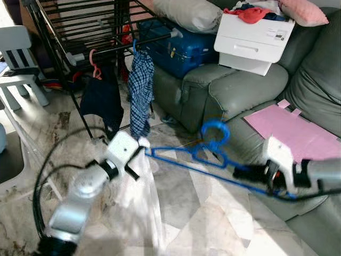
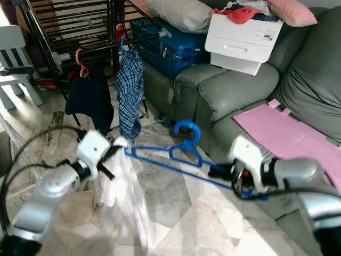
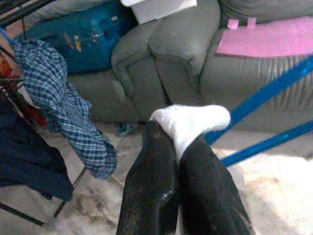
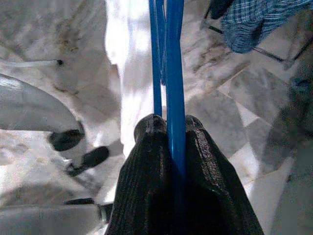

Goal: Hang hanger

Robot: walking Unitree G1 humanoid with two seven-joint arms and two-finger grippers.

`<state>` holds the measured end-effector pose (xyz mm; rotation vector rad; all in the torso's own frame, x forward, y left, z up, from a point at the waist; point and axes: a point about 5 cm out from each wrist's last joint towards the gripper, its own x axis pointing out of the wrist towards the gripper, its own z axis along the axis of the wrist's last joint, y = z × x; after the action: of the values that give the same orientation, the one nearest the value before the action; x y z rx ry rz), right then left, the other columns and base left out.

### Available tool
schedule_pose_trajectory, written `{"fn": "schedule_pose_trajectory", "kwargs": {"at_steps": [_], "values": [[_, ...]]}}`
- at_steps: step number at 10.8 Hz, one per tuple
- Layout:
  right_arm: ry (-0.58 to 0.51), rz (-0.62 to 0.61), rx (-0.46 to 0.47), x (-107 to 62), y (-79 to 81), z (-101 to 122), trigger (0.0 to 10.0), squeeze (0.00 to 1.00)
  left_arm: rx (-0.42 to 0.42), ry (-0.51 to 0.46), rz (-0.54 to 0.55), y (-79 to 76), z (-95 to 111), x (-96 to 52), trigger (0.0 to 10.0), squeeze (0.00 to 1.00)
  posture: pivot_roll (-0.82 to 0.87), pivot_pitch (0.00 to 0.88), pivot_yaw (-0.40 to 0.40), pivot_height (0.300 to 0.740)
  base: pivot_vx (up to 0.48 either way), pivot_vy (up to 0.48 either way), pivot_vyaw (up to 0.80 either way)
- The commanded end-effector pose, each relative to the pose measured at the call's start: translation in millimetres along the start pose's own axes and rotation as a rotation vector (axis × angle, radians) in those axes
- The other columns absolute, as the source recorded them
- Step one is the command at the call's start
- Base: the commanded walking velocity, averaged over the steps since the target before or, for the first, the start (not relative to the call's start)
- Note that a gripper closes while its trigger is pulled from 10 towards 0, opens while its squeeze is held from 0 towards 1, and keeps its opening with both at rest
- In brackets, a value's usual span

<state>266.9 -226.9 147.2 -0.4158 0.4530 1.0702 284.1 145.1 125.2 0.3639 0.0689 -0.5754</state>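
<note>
Blue hanger (image 1: 213, 160): long axis level between your tools, hook up.
Right tool (image 1: 246, 173) clamps one end; left tool (image 1: 139, 154) pinches white cloth (image 3: 188, 122) at the other. Drying rack (image 1: 80, 26) and sofa (image 1: 234, 90) beyond.

A grey leather sofa (image 1: 240, 90) stands on a pale marble tile floor (image 1: 202, 213), carrying a blue suitcase (image 1: 176, 48) and a white storage box. Beside it a black metal drying rack (image 1: 80, 32) holds a blue checked garment (image 1: 140, 90); a white plastic chair (image 1: 18, 64) sits in bright light.
</note>
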Motion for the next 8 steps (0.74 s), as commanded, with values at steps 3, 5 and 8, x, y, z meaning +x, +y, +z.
{"fn": "schedule_pose_trajectory", "kwargs": {"at_steps": [3,5,8], "values": [[-0.009,-0.040,-0.062,24.9,3.1,-9.6,10.0,0.00,-0.063,-0.037,0.066,3.8,-9.3,8.3,10.0,0.00,-0.09,0.000,0.017,0.740,0.000,0.000,0.00],[-0.015,-0.058,-0.096,34.8,-1.2,-10.8,10.0,0.00,-0.052,-0.072,0.053,8.8,-1.6,26.3,10.0,0.00,-0.09,0.000,0.028,0.740,0.000,0.000,0.00],[0.008,-0.080,-0.123,24.4,-12.5,-13.1,10.0,0.00,-0.017,-0.092,0.020,16.8,5.1,31.2,10.0,0.00,-0.10,0.000,0.038,0.740,0.000,0.000,0.00]]}}
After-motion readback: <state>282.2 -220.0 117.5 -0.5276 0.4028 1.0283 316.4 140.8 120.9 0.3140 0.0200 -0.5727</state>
